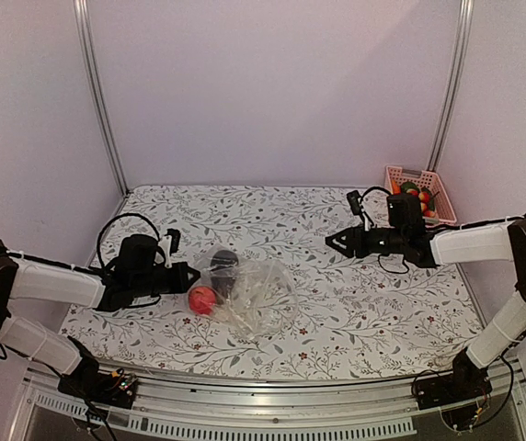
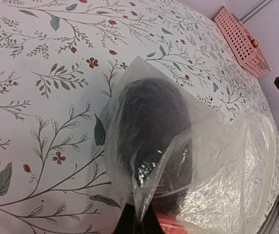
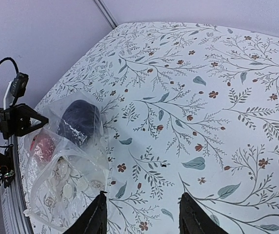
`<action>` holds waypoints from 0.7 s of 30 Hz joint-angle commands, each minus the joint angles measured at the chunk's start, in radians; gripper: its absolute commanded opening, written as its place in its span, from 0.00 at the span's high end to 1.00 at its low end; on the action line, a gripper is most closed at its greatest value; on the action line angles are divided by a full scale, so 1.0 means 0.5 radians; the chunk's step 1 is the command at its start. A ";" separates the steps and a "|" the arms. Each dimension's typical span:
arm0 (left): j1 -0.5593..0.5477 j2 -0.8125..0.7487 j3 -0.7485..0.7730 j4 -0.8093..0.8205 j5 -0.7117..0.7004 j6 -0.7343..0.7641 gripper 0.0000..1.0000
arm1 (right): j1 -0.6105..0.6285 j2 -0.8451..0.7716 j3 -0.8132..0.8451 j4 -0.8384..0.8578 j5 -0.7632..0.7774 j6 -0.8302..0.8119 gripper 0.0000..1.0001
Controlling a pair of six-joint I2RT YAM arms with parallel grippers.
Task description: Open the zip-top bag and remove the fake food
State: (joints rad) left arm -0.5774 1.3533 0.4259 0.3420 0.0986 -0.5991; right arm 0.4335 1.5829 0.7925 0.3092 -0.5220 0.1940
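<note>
Seemingly midway: near the counter's (image 1: 383, 312) front edge lies the bag (image 1: 254, 294), a red piece (image 1: 202, 299) and a dark piece (image 1: 223, 266) inside it. The left gripper (image 2: 138, 222) pinches a fold of its film, and I cannot tell whether the zip is open. Beyond, the right gripper (image 3: 142, 219) hovers spread over bare counter with room all round, and the basket (image 1: 410, 171) in the far right corner already holds some food (image 1: 421, 195).

Soft, even, slightly lilac light fills all three views, leaving only faint, diffuse shadows on the floral-patterned white surface (image 1: 337, 303). The clear crinkly plastic zip-top bag (image 2: 217, 165) carries small white glints in the left wrist view, where its nearest fold at the bottom edge is blurred.
</note>
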 commanded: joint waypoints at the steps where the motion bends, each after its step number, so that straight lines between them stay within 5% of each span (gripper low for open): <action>1: 0.019 -0.008 -0.017 0.061 0.032 -0.025 1.00 | 0.167 0.006 -0.092 0.097 -0.026 0.092 0.53; 11: 0.012 -0.040 -0.096 0.159 0.051 -0.104 1.00 | 0.591 0.266 -0.035 0.197 0.050 0.396 0.67; 21: -0.024 -0.035 -0.133 0.269 0.097 -0.130 1.00 | 0.737 0.603 0.083 0.390 0.032 0.699 0.75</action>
State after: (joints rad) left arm -0.5793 1.3479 0.3763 0.4213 0.1253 -0.6563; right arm 0.7906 1.8359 0.7876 0.4461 -0.5114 0.4660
